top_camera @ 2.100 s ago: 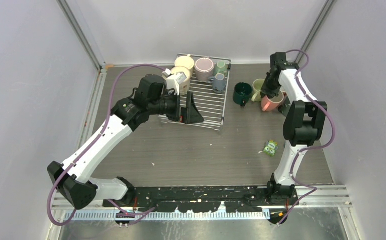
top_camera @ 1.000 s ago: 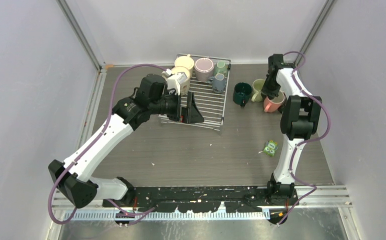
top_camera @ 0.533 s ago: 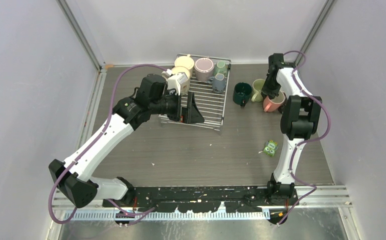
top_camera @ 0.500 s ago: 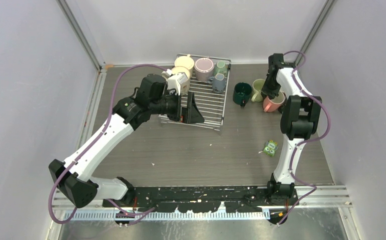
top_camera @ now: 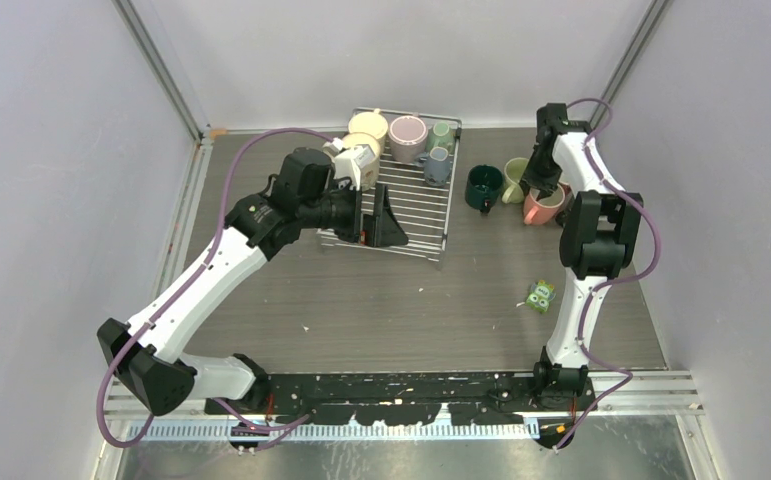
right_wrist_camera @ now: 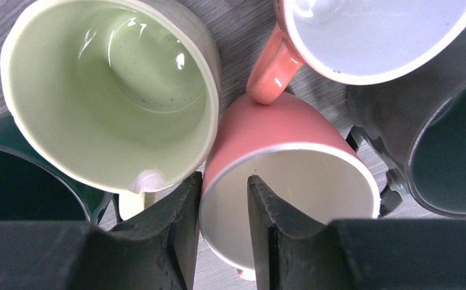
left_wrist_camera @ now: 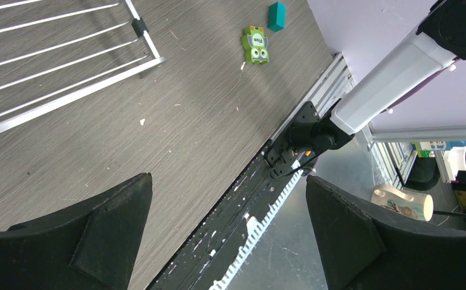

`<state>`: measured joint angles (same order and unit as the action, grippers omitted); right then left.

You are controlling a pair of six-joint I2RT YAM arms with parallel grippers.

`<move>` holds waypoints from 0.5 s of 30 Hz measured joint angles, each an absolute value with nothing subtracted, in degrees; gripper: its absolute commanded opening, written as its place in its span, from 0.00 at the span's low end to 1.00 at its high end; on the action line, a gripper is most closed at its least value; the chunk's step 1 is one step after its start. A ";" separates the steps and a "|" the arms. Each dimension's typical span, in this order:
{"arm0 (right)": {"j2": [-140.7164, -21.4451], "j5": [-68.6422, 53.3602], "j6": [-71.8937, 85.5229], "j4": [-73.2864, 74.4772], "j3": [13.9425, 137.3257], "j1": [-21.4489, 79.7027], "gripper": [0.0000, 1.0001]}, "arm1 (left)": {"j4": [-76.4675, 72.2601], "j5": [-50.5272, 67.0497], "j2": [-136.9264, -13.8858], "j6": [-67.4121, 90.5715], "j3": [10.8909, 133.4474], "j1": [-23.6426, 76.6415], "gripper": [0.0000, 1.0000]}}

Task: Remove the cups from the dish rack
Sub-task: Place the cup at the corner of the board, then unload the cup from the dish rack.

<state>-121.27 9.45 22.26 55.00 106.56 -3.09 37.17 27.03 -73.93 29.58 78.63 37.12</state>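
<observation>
Since the earlier frame the right arm has pulled its elbow slightly back toward 12 o'clock, and the right claw [right_wrist_camera: 223, 181] has started to loosen; the left arm has not shifted. The right claw now stands partly open, one finger outside and one inside the rim of a salmon cup [right_wrist_camera: 291, 139], with a sliver of the cup's pale inside showing between the inner finger and the wall. That cup stands upright on the desk [top_camera: 381, 300] at about 2 o'clock, packed among others: a pale green cup [right_wrist_camera: 109, 90] just beside it at its 10 o'clock, a second salmon cup [right_wrist_camera: 375, 30] at 12, and a dark cup [right_wrist_camera: 454, 139] at 3. The dish rack [top_camera: 416, 215] lies at 12 o'clock of the desk, with several cups [top_camera: 407, 135] grouped along its far edge. The left claw [left_wrist_camera: 227, 181] hangs wide open and empty over the rack's near part. A green toy [top_camera: 540, 294] lies at 4 o'clock.
</observation>
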 measured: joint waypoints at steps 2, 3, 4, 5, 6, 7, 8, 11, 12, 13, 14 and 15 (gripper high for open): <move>-121.27 9.91 22.50 55.83 107.57 -2.98 0.44 | 37.15 27.00 -74.08 29.71 78.85 37.12 1.00; -121.25 10.17 22.57 56.05 107.92 -2.96 0.46 | 37.17 27.00 -74.30 29.78 79.13 37.12 1.00; -121.23 10.48 22.61 56.60 108.51 -2.94 0.47 | 37.12 27.00 -74.54 29.82 79.48 37.12 1.00; -121.10 10.74 22.65 56.86 108.90 -2.92 0.48 | 36.99 27.00 -74.85 29.91 79.92 37.12 1.00; -120.95 10.96 22.70 57.17 109.21 -2.83 0.49 | 36.95 26.98 -75.16 30.00 80.34 37.12 1.00; -120.68 11.11 22.72 57.32 109.27 -2.79 0.50 | 36.82 26.98 -75.46 30.04 80.75 37.12 1.00; -120.29 11.31 22.76 57.71 109.32 -2.74 0.51 | 36.73 26.96 -75.75 30.06 81.10 37.12 1.00; -118.67 11.62 22.87 59.00 109.32 -2.72 0.55 | 36.69 26.48 -76.97 30.17 82.63 37.12 1.00; -118.04 11.68 22.92 59.27 109.32 -2.74 0.58 | 36.71 26.22 -77.43 30.17 83.20 37.12 1.00; -117.38 11.70 23.03 59.48 109.32 -2.72 0.60 | 36.67 25.82 -78.00 30.17 83.88 37.12 1.00; -116.40 11.70 23.16 59.75 109.30 -2.70 0.64 | 36.71 25.39 -78.56 30.15 84.53 37.15 1.00; -115.37 11.70 23.33 59.90 109.23 -2.63 0.67 | 36.69 24.75 -79.22 30.04 85.30 37.17 1.00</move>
